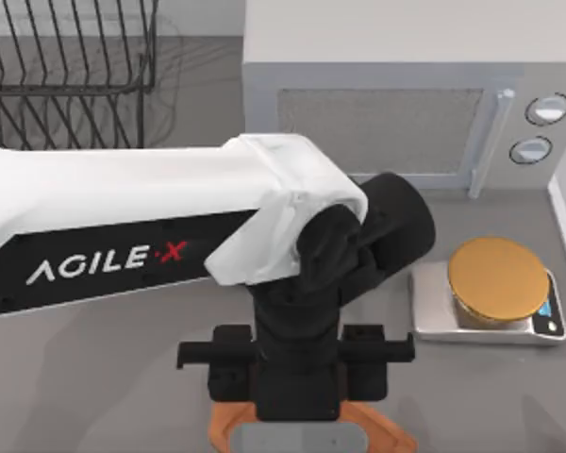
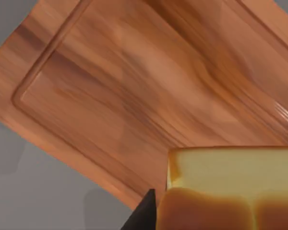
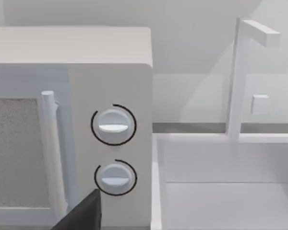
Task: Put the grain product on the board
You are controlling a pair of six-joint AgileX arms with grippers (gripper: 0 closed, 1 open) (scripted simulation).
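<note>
left tool [image 2: 156,215] holding the bread loaf [image 2: 230,189] just above the near edge of the board [image 2: 134,91] beneath it, at risk of dropping the loaf half off the rim onto the counter [image 2: 19,191] if released here; right arm parked facing the microwave [image 3: 72,129].

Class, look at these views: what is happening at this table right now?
The left arm reaches over the flat orange-brown wooden cutting board, its end effector carrying a pale yellow, brown-crusted block of bread just above it. The bread is not yet set down. The right arm idles facing the white microwave.
</note>
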